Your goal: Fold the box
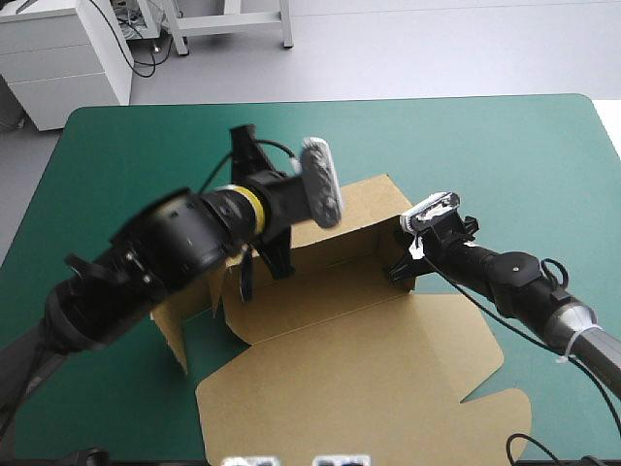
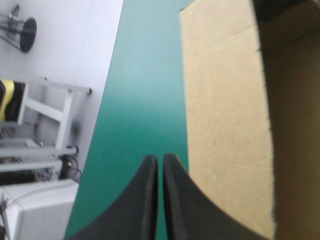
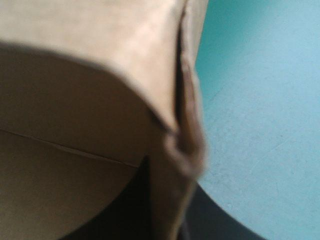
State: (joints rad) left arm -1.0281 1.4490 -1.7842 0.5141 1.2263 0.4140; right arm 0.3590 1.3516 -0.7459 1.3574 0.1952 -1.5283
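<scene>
The brown box [image 1: 349, 340] lies mid-table with its back wall [image 1: 359, 209] and side walls raised and its broad lid flat toward the front edge. My left gripper [image 1: 248, 146] is shut and holds nothing. It hovers just beyond the box's back left corner and points at the table's far right. In the left wrist view the left gripper [image 2: 159, 159] is over teal-green cover, with the box [image 2: 225, 125] beside it. My right gripper [image 1: 404, 264] is shut on the box's right wall. In the right wrist view that wall [image 3: 185, 130] runs between the right gripper's [image 3: 175, 215] fingers.
Teal-green cover [image 1: 485, 146] shows all around the box, widest on the far side and far right. A loose side flap [image 1: 179, 330] of the box sticks out at its left. A white cabinet [image 1: 58, 58] stands past the table's far left corner.
</scene>
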